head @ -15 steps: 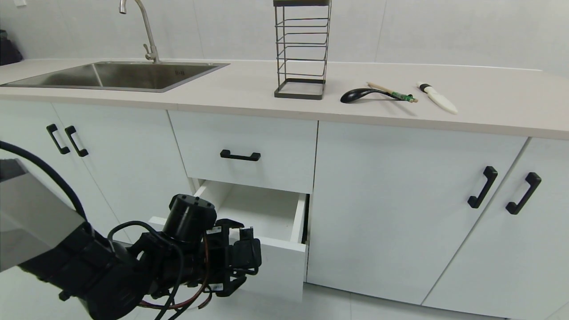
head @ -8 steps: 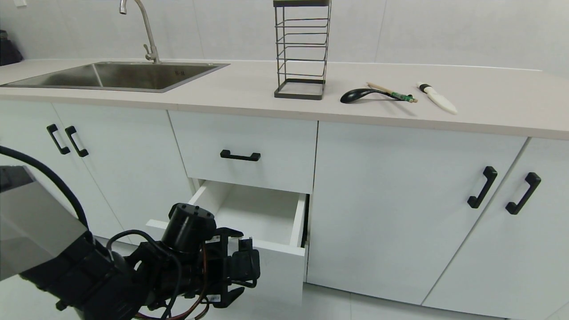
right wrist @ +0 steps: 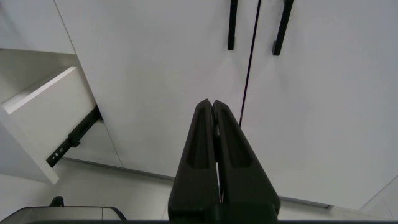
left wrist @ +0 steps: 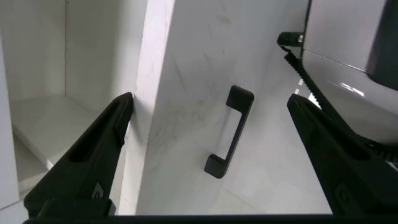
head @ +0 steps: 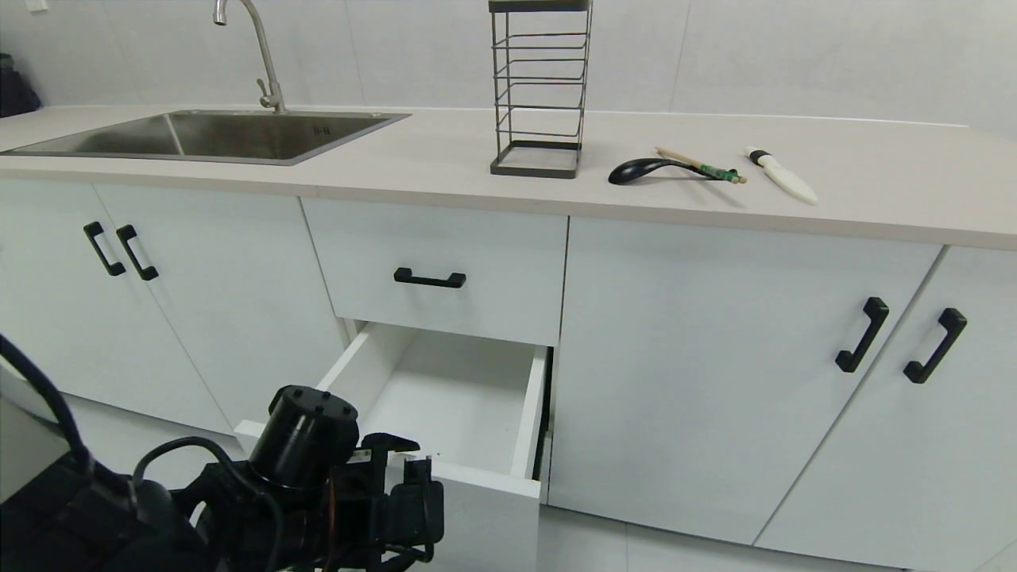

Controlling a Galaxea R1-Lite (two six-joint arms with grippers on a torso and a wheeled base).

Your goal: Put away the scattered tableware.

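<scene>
— Tableware first: from the head view, where do we find it?

— All on the bench, to the right of the wire rack and well apart from the sink. A black spoon lies with its handle touching a pair of chopsticks. A white utensil with a black band lies near them, apart. Below, the lower drawer stands open, and our left end effector sits low at its front.

— How will they handle, in our judgement?

— Light and stiff, all three. The spoon looks glossy (so likely slippery), and we would take it at mid-handle, where it arches off the bench. The chopsticks are thin and may roll or split apart, so we would pinch both together near the middle. The white utensil we would grip across its width, near the banded end. Whether it is a blade we cannot tell.

— And the left wrist view?

— Our left end effector is spread wide. The drawer's black handle sits in the gap between its fingers, touched by neither.

— The right wrist view?

— Our right end effector is pressed closed on nothing. It hangs before the cabinet doors, with a corner of the open drawer off to one side.
</scene>
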